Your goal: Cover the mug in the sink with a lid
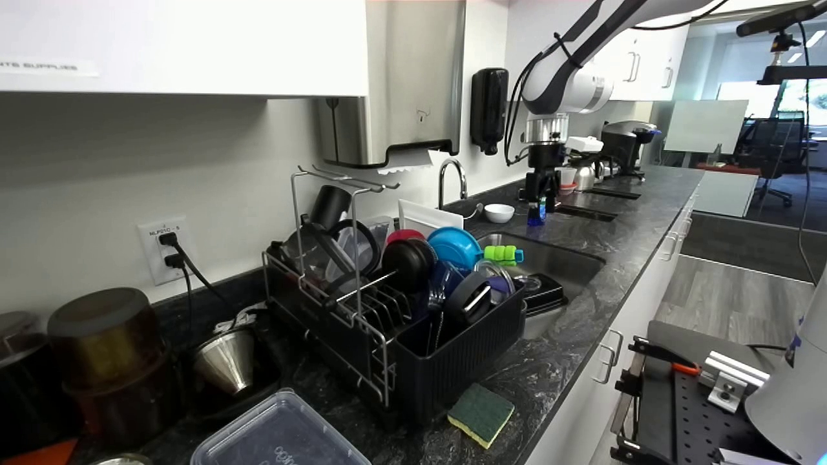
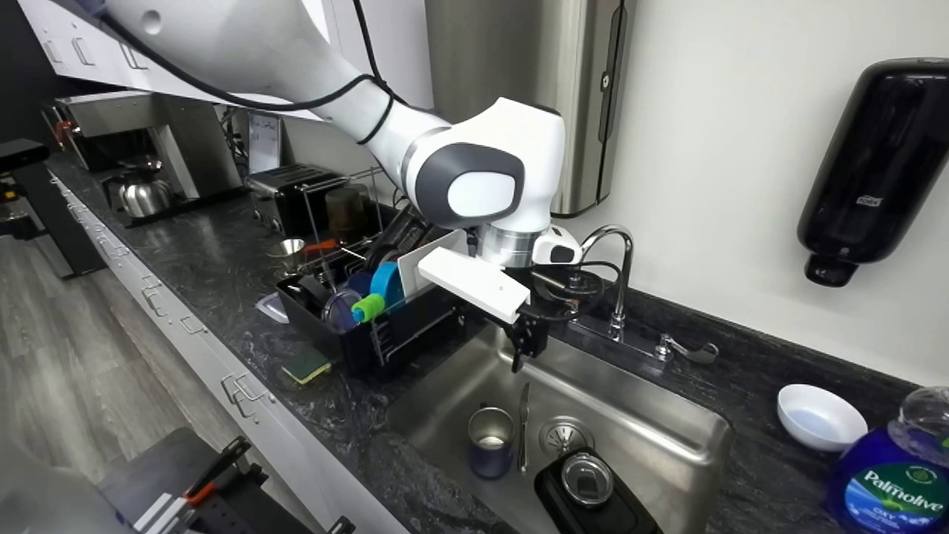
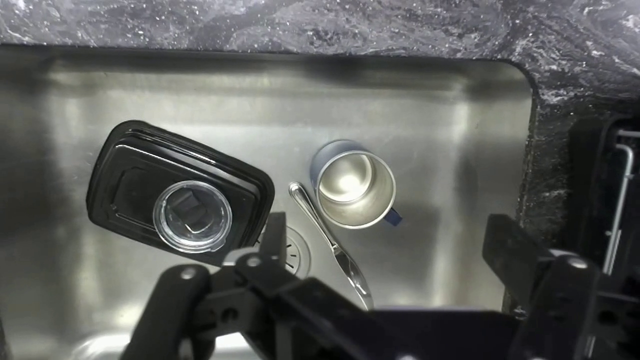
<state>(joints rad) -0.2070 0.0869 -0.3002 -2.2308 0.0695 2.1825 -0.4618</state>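
Note:
A blue mug (image 3: 357, 192) with a silvery inside stands upright and uncovered in the metal sink (image 2: 660, 430). In the wrist view its handle points to the lower right. The clear round lid (image 3: 192, 216) rests on top of a black rectangular container, left of the mug in that view. My gripper (image 3: 390, 237) hangs above the sink, fingers wide apart and nothing between them. An exterior view puts the gripper (image 2: 523, 354) well above the basin, near its back wall. In an exterior view the dish rack hides part of the sink (image 1: 555, 258), and the mug does not show.
The black container (image 3: 135, 185) lies in the basin, with a knife (image 3: 325, 235) between it and the mug, near the drain (image 3: 298, 252). A tap (image 2: 621, 274) rises behind the basin. A loaded dish rack (image 1: 465, 349) stands beside it; a white bowl (image 2: 819, 419) and soap bottle (image 2: 897, 475) stand opposite.

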